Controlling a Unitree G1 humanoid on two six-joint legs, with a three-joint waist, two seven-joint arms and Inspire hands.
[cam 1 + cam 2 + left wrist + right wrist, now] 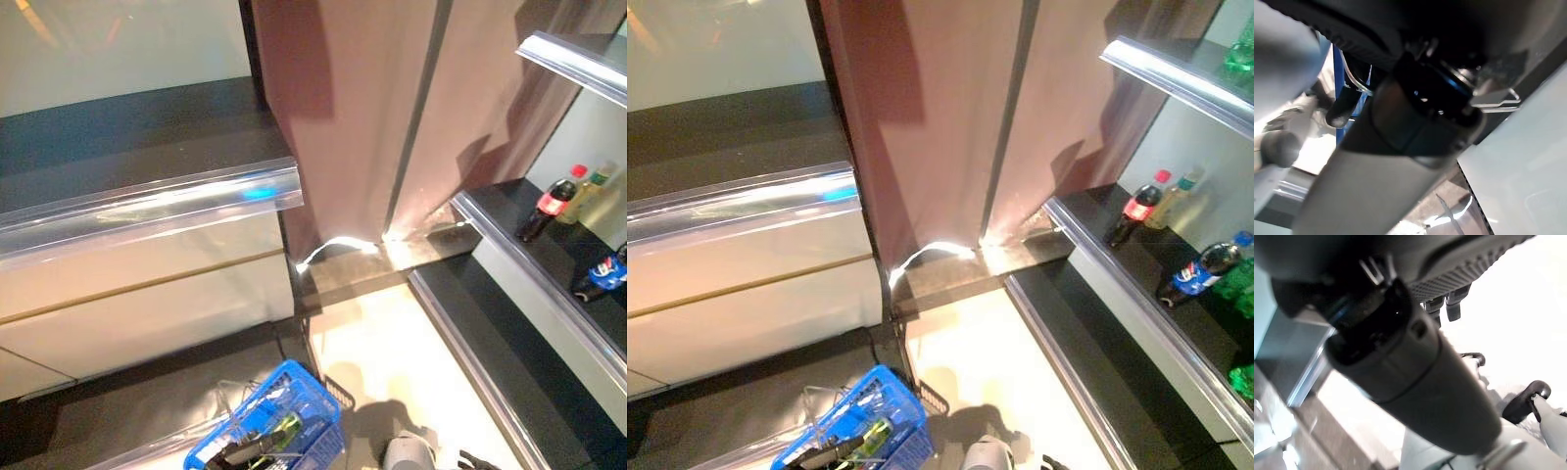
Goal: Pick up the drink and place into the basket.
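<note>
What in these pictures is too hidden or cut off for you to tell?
- Blue basket: the eye views' bottom edge cuts it off; its contents are a dark jumble with something green, kind unclear.
- Left hand: one dark fingertip shows in its wrist view; the arm hides the rest.
- Right hand: mostly hidden likewise.
- Green bottles on the right shelf: cut off by the right eye view's edge.

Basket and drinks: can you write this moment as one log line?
basket: hanging from left hand, holds green bottle | cola bottle: upright on right shelf | right hand: unclear
</note>
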